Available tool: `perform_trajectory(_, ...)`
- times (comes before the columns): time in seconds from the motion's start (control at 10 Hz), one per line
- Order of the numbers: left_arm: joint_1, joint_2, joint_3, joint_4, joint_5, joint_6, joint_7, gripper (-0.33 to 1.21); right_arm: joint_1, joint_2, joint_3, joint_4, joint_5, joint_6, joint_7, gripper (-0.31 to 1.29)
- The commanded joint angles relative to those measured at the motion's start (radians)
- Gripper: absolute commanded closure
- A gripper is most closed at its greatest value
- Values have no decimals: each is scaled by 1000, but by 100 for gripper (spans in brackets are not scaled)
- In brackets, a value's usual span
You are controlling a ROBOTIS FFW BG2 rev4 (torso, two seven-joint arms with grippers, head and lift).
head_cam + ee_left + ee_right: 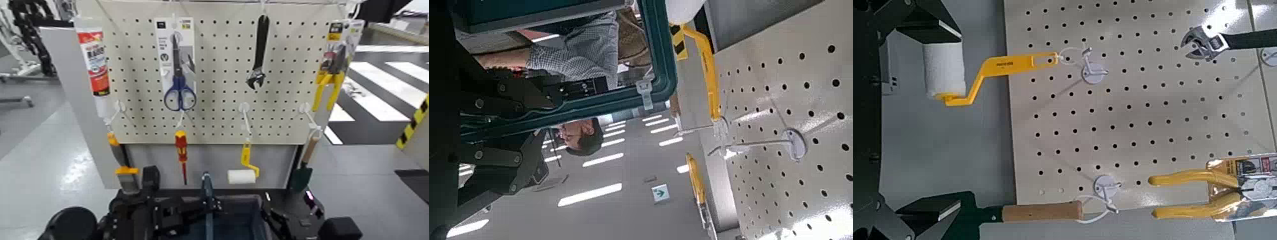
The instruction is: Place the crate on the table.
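The crate (237,220) is a dark blue-grey bin with a thin upright blue centre handle (207,191). It sits at the bottom of the head view, close in front of the cream pegboard (217,76). My left gripper (137,214) is at its left side and shut on the teal-looking rim (665,60), which shows in the left wrist view. My right gripper (290,220) is at the crate's right side; it is open and empty. The black table top is hidden behind and below the crate.
Tools hang on the pegboard: scissors (179,67), a wrench (258,54), yellow pliers (330,80), a red screwdriver (181,153), a paint roller (241,176) and a wooden-handled trowel (1048,212). A person in a checked shirt (579,50) shows past the crate. Grey floor lies on both sides.
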Motion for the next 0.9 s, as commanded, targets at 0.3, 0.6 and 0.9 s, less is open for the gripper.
perform_trajectory(0.3, -25, 0, -6, 44, -18, -16, -17, 119, -1, 0, 2, 0, -2, -2, 1, 14)
perform_trajectory(0.6, -52, 0, -33, 86, -34, -19, -48, 119, -1, 0, 2, 0, -4, -5, 1, 14)
perform_trajectory(0.9, -78, 2, -59, 122, -51, -20, -63, 119, -3, -2, 3, 6, -5, -12, 1, 14)
